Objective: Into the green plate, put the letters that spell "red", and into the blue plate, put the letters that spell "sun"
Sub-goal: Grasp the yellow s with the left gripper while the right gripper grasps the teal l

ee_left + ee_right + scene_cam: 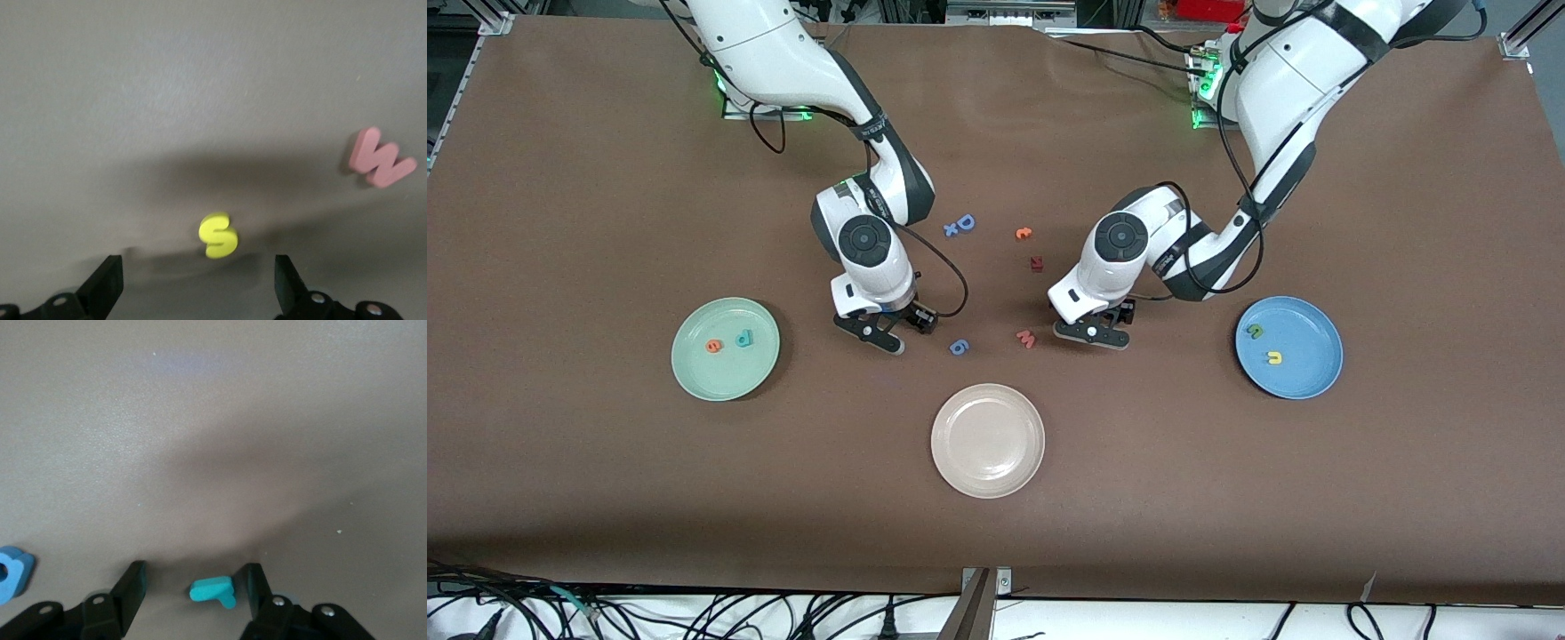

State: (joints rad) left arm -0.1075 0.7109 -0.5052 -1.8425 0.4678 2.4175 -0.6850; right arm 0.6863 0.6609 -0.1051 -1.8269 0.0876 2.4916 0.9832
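Observation:
My right gripper (879,335) (194,588) is low over the table between the green plate (694,373) and a blue letter. It is open and straddles the teal "r" (213,591); one finger touches the letter and the other stands apart from it. The green plate holds the orange "e" (713,346) and the teal "d" (743,338). My left gripper (1092,332) (197,285) is wide open, low over the table beside the pink "w" (1026,338) (380,159), with the yellow "s" (218,235) just ahead of its fingertips. The blue plate (1316,378) holds the green "n" (1255,331) and the yellow "u" (1274,357).
A cream-white plate (987,440) lies nearest the front camera. A small blue letter (959,347) (12,573) lies between the grippers. Farther from the camera lie a blue "D" (965,221), an orange letter (1024,233) and a dark red letter (1037,263).

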